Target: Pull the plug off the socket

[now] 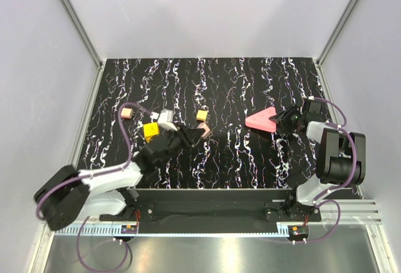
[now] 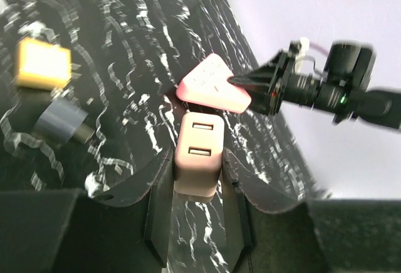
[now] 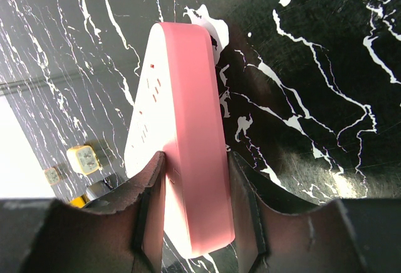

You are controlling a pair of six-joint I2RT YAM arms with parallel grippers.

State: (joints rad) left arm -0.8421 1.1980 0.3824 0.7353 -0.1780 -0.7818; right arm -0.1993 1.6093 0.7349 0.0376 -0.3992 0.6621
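Three pale walls (image 1: 207, 10) and slanted metal posts (image 1: 75, 19) close in the black tabletop (image 1: 238, 154) at the back and sides. The tabletop is flat, with thin white lines like marble. There is a lot of bare room past both end effectors, all the way to the far edge. There is also a bare strip between the two of them.

The right end effector (image 1: 280, 120) is nearer the right edge than the middle. It is closed on the socket (image 1: 261, 120), squeezing its two flat faces. The socket is a pink, smooth, three-cornered shape with round corners and small slots on one face. It sticks out to the left of those fingers.

The left end effector (image 1: 195, 135) is closed on the plug (image 2: 198, 151). The plug is a small pink block with two slots on its front. It sits between the dark fingers and is apart from the socket.

Just past the left end effector lies a small yellow block (image 1: 202, 115). To its left sit a grey adapter (image 1: 166, 118), a second yellow block (image 1: 150, 130) and, farther off, a tiny tan block (image 1: 128, 113).
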